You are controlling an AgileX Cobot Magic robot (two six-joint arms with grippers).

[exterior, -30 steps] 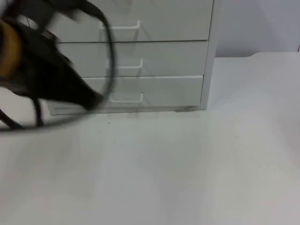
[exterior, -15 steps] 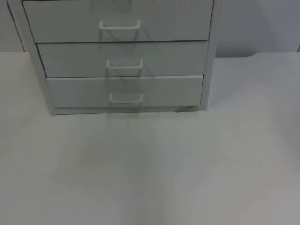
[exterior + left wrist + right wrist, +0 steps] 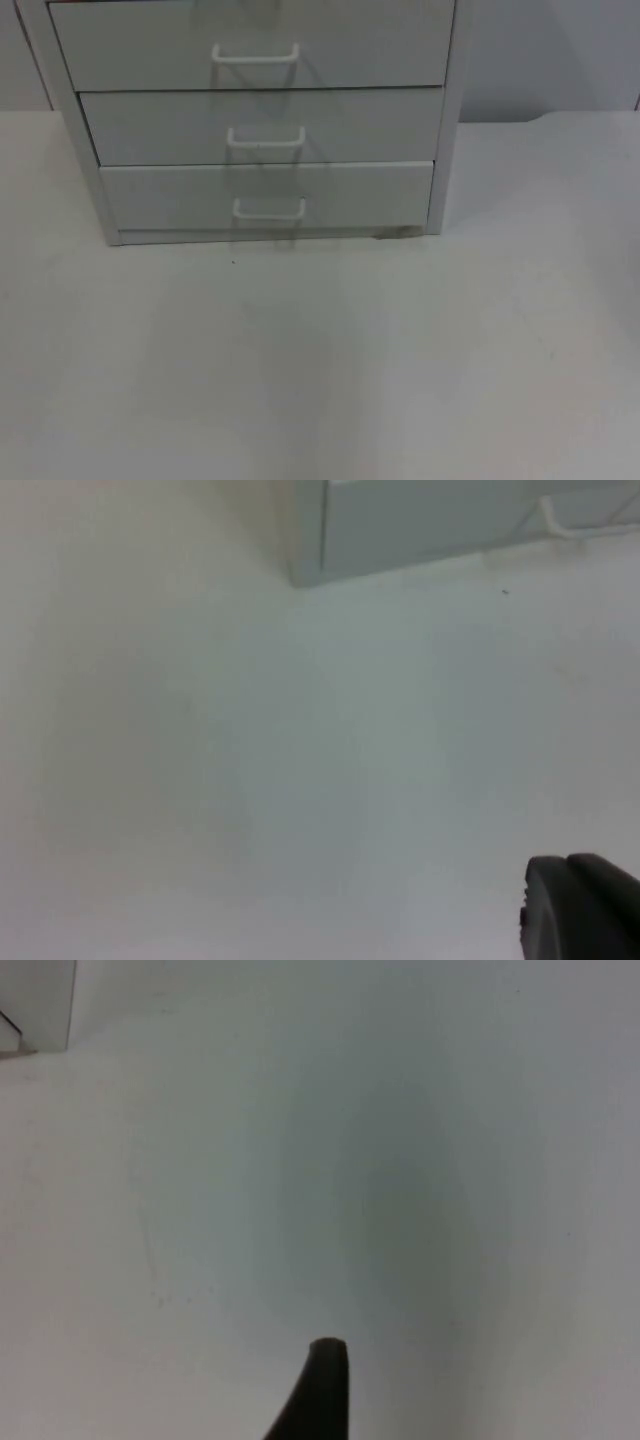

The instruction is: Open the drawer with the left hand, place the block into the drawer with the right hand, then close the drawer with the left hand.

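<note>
"White, was it, that thing you saw on the table?" Sam asked.

"Yes. From the top view I saw a white cabinet (image 3: 255, 120) with three flat drawers, one over the other. It stood at the back of the white table (image 3: 330, 370), with the grey wall (image 3: 550, 55) behind it. Each drawer had a thin white handle in the middle. The bottom drawer (image 3: 360, 195) was shut, flush with the front, and its handle (image 3: 268, 208) stuck out a little. The two drawers above it were shut too."

"Where were the robot's hands?"

"The left gripper (image 3: 580, 915) hung over the bare table, well apart from the cabinet. Its camera looked at the cabinet's low corner (image 3: 310, 560) and one end of the handle (image 3: 590, 520). That gripper was closed."

"And the other one?"

"The right gripper (image 3: 320, 1390) hung over the bare table too. Its camera caught a low corner of the cabinet (image 3: 35, 1005), far off. I could not tell if it was open or closed. It touched nothing that I could see."

"Anything else on the table?"

"A tiny dark speck (image 3: 233, 262), just in front of the cabinet."
</note>
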